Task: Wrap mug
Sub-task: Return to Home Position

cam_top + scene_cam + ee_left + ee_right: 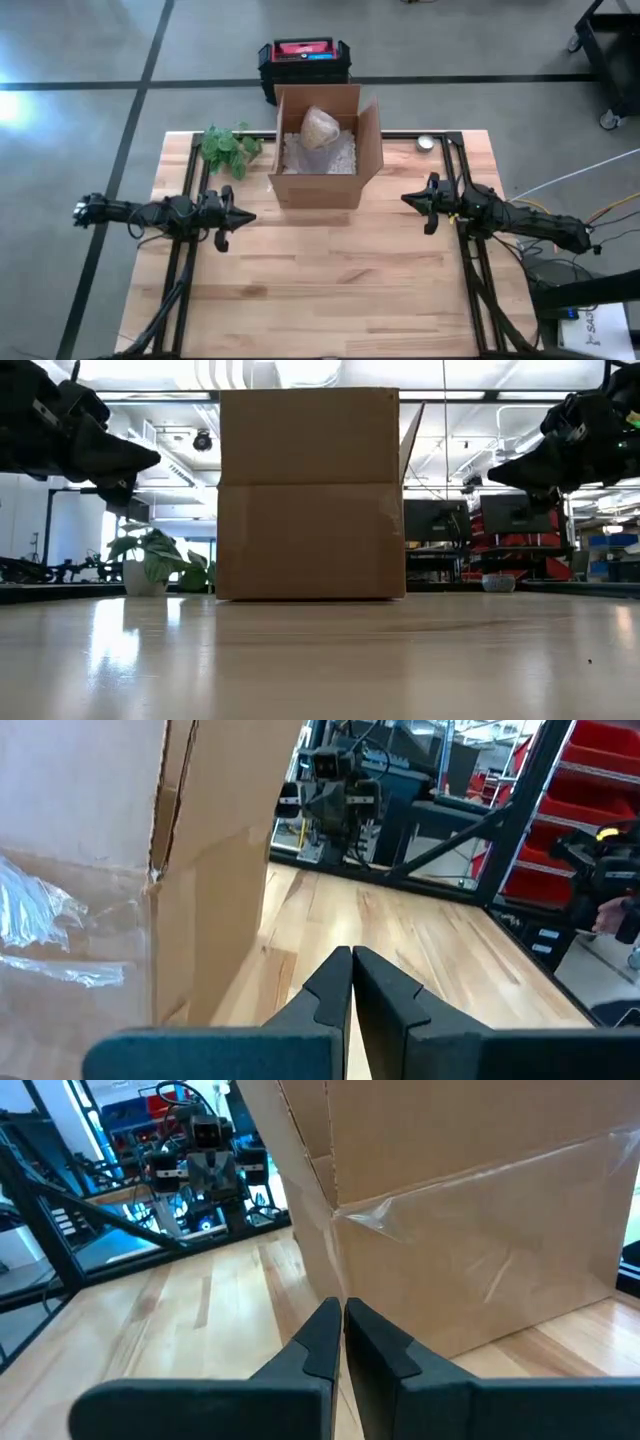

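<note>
Table [330, 270]: smooth pale wood, is carrying a soft sheen under the lights.
Cardboard box [318, 188]: matt brown card, is wearing glossy clear tape [490, 1250].
Wrapped mug [320, 128]: is lying in cloudy, crinkled plastic film.
Left gripper [351, 955]: is looking matt and dark.

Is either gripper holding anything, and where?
Nothing held. Left gripper and right gripper are shut and empty; the wrapped mug sits in the cardboard box.

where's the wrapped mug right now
In the high view, the bubble-wrapped mug lies inside the open cardboard box at the table's far middle, on white packing fill, with the green plant just outside the box on the left arm's side.
</note>
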